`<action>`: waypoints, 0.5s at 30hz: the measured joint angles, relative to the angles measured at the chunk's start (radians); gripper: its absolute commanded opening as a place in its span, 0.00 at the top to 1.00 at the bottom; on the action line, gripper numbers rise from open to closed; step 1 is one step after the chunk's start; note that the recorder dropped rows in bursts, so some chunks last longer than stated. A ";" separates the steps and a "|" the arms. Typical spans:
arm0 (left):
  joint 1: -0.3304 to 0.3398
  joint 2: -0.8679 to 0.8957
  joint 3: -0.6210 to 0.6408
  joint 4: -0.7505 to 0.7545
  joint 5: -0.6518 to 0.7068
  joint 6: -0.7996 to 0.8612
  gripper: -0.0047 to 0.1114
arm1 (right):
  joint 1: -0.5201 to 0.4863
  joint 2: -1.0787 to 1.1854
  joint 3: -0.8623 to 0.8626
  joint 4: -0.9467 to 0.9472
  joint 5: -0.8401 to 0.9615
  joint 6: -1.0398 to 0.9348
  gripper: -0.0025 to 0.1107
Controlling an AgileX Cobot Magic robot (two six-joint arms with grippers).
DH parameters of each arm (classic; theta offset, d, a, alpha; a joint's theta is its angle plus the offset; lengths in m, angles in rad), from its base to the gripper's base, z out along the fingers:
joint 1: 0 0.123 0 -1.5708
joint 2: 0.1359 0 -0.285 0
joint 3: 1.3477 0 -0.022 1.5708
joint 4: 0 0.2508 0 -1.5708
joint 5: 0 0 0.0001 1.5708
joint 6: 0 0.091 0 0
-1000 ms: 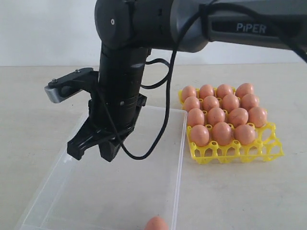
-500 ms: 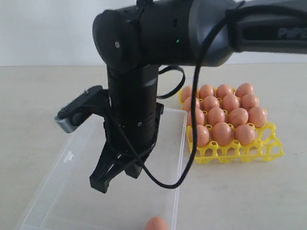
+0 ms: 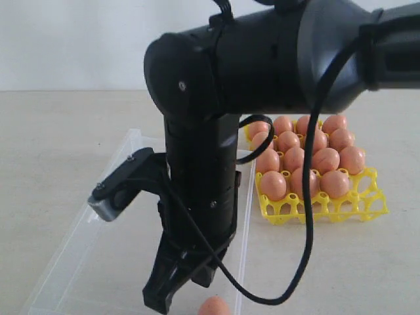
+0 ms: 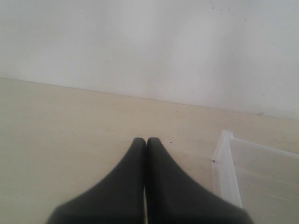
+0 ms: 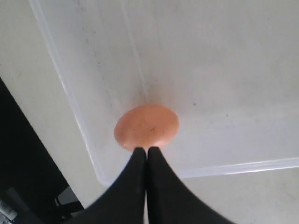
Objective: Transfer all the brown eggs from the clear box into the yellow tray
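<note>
Over clear box point(image 5: 224, 70): right gripper point(image 5: 147, 150) closed, just beside brown egg point(image 5: 146, 126).

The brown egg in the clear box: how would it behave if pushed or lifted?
Rounded, on the smooth floor of the clear box, the brown egg would probably roll if nudged. Its matte shell likely grips well, but may crack if squeezed hard.
</note>
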State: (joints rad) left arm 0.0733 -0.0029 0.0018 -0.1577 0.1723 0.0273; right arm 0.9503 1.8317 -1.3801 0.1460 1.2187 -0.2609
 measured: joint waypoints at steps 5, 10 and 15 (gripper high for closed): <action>0.000 0.000 0.000 0.000 0.000 0.000 1.00 | 0.000 0.000 0.083 0.002 0.000 0.000 0.98; 0.000 0.000 0.000 0.000 0.000 0.000 1.00 | 0.000 0.000 0.122 0.002 0.002 0.000 0.98; 0.000 0.000 0.000 0.000 0.000 0.000 1.00 | 0.000 0.009 0.125 0.004 -0.007 0.000 0.98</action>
State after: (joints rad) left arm 0.0733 -0.0029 0.0018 -0.1577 0.1723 0.0273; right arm 0.9503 1.8403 -1.2546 0.1499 1.2117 -0.2611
